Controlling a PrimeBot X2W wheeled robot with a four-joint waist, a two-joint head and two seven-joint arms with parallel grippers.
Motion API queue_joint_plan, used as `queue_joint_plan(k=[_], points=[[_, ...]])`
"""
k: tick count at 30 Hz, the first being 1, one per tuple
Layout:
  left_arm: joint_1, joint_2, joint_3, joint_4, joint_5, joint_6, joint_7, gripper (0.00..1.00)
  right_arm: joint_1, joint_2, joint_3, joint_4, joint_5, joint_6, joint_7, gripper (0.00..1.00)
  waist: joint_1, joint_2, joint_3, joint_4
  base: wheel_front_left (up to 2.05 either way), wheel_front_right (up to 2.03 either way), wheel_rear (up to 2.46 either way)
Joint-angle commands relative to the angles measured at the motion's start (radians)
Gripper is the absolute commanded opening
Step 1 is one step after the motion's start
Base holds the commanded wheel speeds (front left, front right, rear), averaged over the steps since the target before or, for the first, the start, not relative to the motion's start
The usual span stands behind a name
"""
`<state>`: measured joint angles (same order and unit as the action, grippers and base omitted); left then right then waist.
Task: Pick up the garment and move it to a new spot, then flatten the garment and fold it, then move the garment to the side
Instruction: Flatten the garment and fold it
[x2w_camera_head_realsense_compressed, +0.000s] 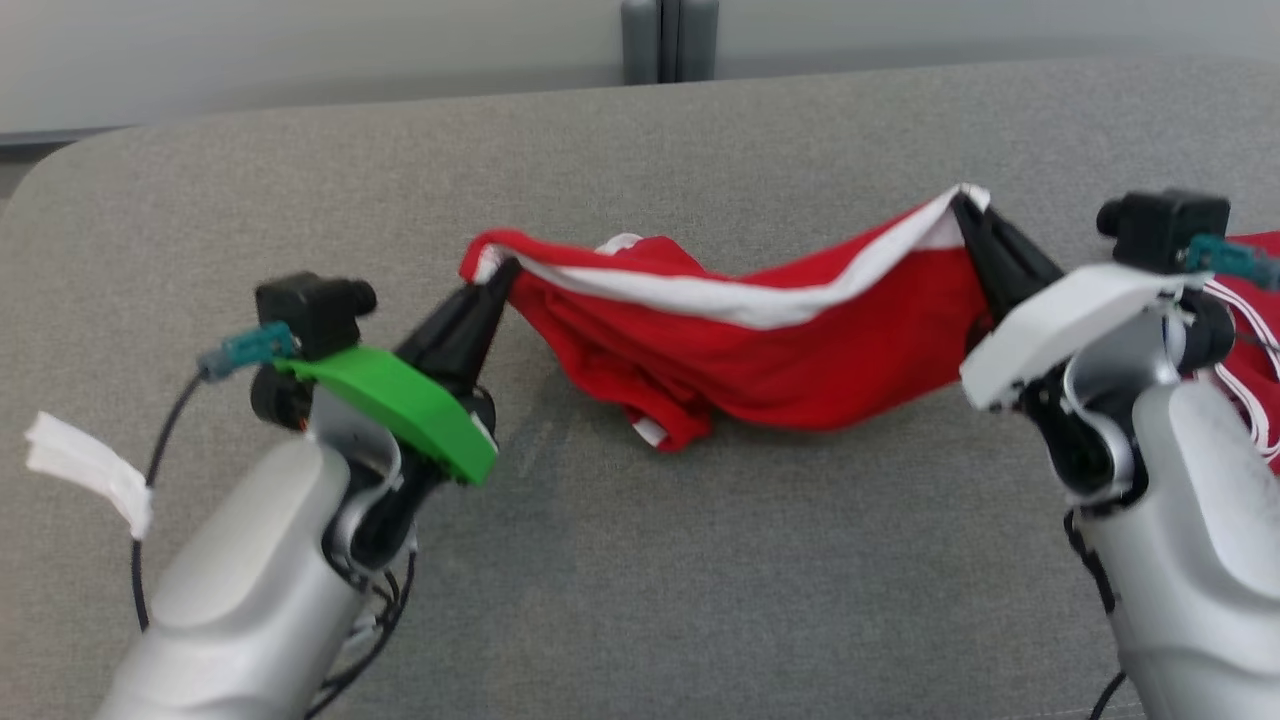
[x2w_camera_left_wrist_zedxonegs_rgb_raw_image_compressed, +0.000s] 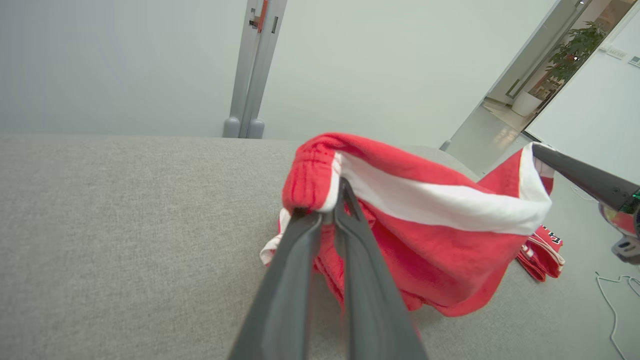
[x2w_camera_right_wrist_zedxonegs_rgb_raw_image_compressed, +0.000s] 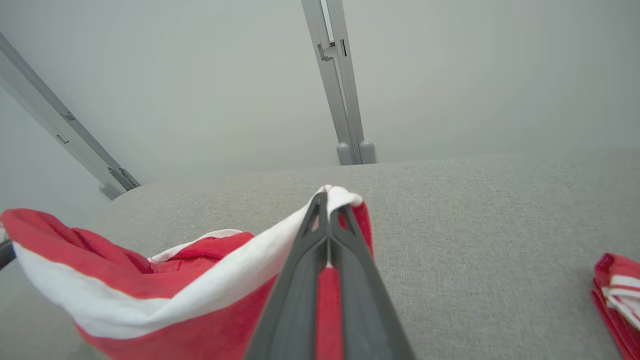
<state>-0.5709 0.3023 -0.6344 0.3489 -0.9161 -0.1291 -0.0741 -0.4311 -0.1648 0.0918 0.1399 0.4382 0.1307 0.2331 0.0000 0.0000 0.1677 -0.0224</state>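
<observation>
At the far left of the head view, a white tag (x2w_camera_head_realsense_compressed: 88, 468) hangs from the cable of the left arm. The left gripper (x2w_camera_head_realsense_compressed: 497, 278), under a green cover, has its jaws clamped on the left end of the garment (x2w_camera_head_realsense_compressed: 760, 350). In the left wrist view, the left gripper (x2w_camera_left_wrist_zedxonegs_rgb_raw_image_compressed: 326, 206) pinches a gathered red corner right where a white strip begins.

The garment (x2w_camera_left_wrist_zedxonegs_rgb_raw_image_compressed: 430, 250) is bright red with a broad white band running along its top edge. It hangs stretched between the two grippers above the middle of the grey desk (x2w_camera_head_realsense_compressed: 640, 570). The band sags in a shallow curve between the two held ends. Below it the red cloth falls in loose, crumpled folds, and the lowest bunch, edged with a bit of white trim, reaches down to the desk.

The right gripper (x2w_camera_head_realsense_compressed: 966, 206), under a white cover, holds the right end higher than the left. Its jaws are pressed together on the white band, seen closely in the right wrist view (x2w_camera_right_wrist_zedxonegs_rgb_raw_image_compressed: 328, 201).

Further right, a second red cloth with thin white stripes (x2w_camera_head_realsense_compressed: 1250, 330) lies folded on the desk, apart from the held garment (x2w_camera_right_wrist_zedxonegs_rgb_raw_image_compressed: 150, 295).
</observation>
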Motion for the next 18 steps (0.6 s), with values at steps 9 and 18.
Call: queue_joint_plan(k=[9, 18], points=[[-0.46, 0.039, 0.047, 0.186, 0.146, 0.052, 0.011, 0.0, -0.566, 0.022, 0.06, 0.309, -0.006, 0.0, -0.243, 0.0, 0.0, 0.0, 0.252, -0.11, 0.0, 0.0, 0.0], [-0.721, 0.031, 0.079, 0.281, 0.264, 0.082, -0.156, 0.0, -0.892, 0.071, 0.007, 0.531, -0.123, 0.0, -0.497, 0.0, 0.0, 0.0, 0.266, -0.145, 0.0, 0.0, 0.0]])
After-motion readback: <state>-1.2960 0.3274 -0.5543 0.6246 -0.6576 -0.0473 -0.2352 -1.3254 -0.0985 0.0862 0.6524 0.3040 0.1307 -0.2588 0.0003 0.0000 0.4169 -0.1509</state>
